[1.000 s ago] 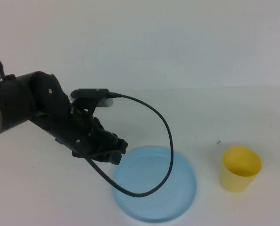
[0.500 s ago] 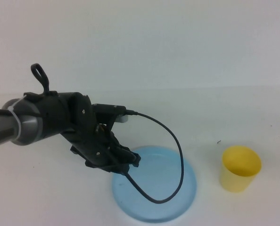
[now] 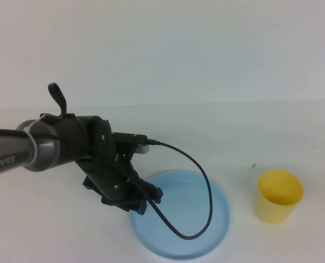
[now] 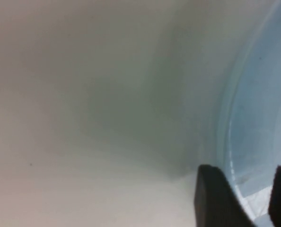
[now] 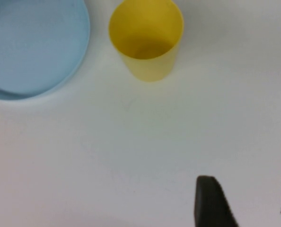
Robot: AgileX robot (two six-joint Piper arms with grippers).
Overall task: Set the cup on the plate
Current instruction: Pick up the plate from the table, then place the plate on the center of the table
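Note:
The yellow cup [image 3: 280, 196] stands upright on the white table, right of the light blue plate [image 3: 192, 227] and apart from it. My left gripper [image 3: 143, 200] is low at the plate's left rim. In the left wrist view its fingers [image 4: 211, 198] stand apart, with the plate's rim [image 4: 230, 142] between them, and the left gripper [image 4: 247, 172] holds nothing. My right gripper [image 5: 244, 182] is out of the high view; it is open over bare table, some way from the cup [image 5: 146, 40] and the plate [image 5: 31, 47].
The left arm's black cable [image 3: 206, 186] loops over the plate. The white table [image 3: 261, 131] carries only the cup and the plate. A pale wall [image 3: 162, 49] stands behind.
My left arm has swung forward and down, bringing its gripper from just left of the plate down onto the plate's left rim. The cup and the plate have not moved.

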